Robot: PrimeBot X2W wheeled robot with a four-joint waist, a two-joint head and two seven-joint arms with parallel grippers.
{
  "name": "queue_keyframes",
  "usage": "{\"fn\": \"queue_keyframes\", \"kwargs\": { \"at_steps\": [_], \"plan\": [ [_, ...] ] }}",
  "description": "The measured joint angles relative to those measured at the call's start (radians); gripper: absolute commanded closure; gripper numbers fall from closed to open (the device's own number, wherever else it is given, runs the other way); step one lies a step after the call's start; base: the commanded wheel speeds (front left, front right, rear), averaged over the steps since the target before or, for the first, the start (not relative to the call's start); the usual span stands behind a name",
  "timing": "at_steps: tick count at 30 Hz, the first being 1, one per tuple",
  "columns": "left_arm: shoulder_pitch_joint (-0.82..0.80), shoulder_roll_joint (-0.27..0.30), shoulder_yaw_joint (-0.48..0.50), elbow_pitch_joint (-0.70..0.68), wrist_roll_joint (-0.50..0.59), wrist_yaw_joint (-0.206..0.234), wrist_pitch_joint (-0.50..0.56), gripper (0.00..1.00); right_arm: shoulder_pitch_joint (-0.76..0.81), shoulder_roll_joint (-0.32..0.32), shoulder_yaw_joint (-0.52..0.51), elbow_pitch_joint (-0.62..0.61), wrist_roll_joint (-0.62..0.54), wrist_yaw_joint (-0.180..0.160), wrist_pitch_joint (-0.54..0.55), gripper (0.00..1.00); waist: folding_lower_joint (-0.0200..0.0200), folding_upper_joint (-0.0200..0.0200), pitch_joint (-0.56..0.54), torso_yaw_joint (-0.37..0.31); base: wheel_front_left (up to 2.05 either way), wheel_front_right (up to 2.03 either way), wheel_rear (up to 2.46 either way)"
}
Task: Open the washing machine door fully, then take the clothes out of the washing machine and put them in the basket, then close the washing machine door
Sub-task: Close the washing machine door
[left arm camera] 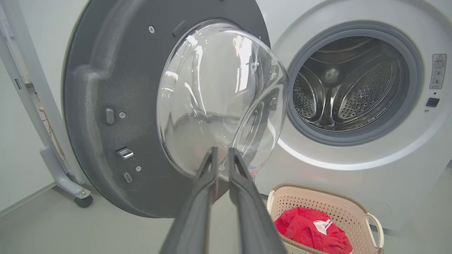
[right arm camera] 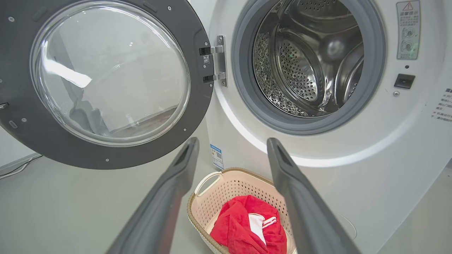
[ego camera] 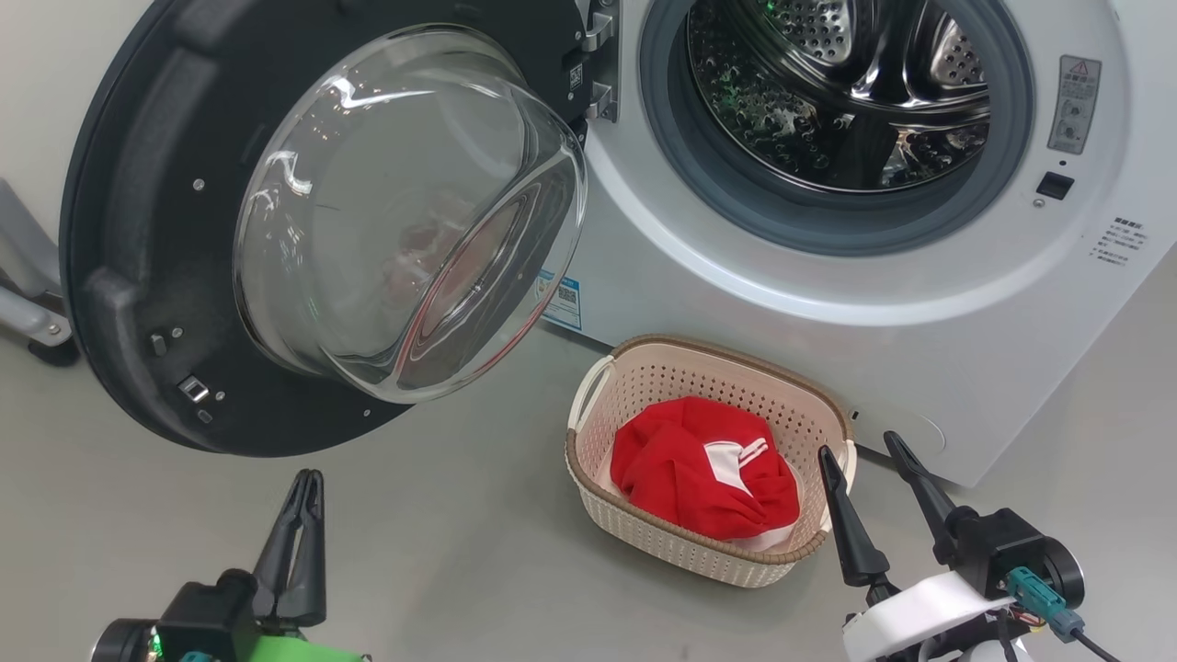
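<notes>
Red clothes (ego camera: 703,469) lie in the basket (ego camera: 717,351). The washing machine door (ego camera: 138,230) stands wide open. The left claw (ego camera: 308,475) is almost closed and empty, the right claw (ego camera: 858,444) open.

Head camera looks down at washing machine (ego camera: 736,303) and basket (ego camera: 680,542); both wrist cameras face them lower, closer.

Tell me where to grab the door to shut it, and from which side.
Grip the door at its rim's free edge, farthest from the hinge, coming from the robot's left with the left gripper. The door stands wide open, inner face toward the robot; the glass bowl is smooth and bulging, probably hard to pinch, while the far edge gives most leverage.
</notes>
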Motion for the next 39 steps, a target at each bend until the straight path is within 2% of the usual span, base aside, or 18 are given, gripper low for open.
{"fn": "queue_keyframes", "kwargs": {
  "at_steps": [7,9,16,22,25,28,34,39],
  "plan": [
    [0.002,0.0,-0.005,-0.006,-0.002,-0.002,-0.001,1.0,0.0,0.0,0.0,0.002,0.0,0.0,0.0,0.0,0.0,0.0,-0.003,-0.002,0.0,0.0,0.0],
    [0.002,-0.007,-0.005,-0.017,-0.034,-0.02,-0.001,1.0,0.0,0.0,0.0,0.002,0.0,0.0,0.0,0.0,0.0,0.0,-0.003,-0.002,0.0,0.0,0.0],
    [0.002,-0.048,0.017,-0.091,-0.269,-0.099,-0.025,1.0,0.0,0.0,0.0,0.002,0.0,0.0,0.0,0.0,0.0,0.0,-0.003,-0.001,0.0,0.0,0.0],
    [-0.002,-0.063,0.079,-0.182,-0.612,-0.191,-0.039,1.0,0.0,0.001,0.0,0.002,0.0,0.0,0.0,0.0,0.0,0.0,0.0,0.001,0.0,0.0,0.0],
    [-0.006,-0.064,0.127,-0.23,-0.775,-0.199,-0.044,1.0,0.0,0.001,0.0,0.002,0.0,0.0,0.0,0.0,0.0,0.0,0.005,0.002,0.0,0.0,0.0],
    [-0.019,-0.064,0.184,-0.264,-0.883,-0.204,-0.049,1.0,-0.003,0.001,0.0,0.002,0.0,0.0,0.0,0.0,0.0,0.0,0.014,0.004,0.0,0.0,0.0],
    [-0.08,-0.063,0.33,-0.299,-0.995,-0.207,-0.053,1.0,-0.009,0.0,-0.001,0.001,-0.001,0.0,0.0,0.0,0.0,0.0,0.032,0.007,0.0,0.0,0.0],
    [-0.119,0.009,0.428,-0.301,-1.028,-0.207,-0.046,1.0,-0.015,-0.006,-0.002,-0.002,-0.011,0.0,0.0,0.0,0.0,0.0,0.046,0.01,0.0,0.0,0.0]
  ]
}}
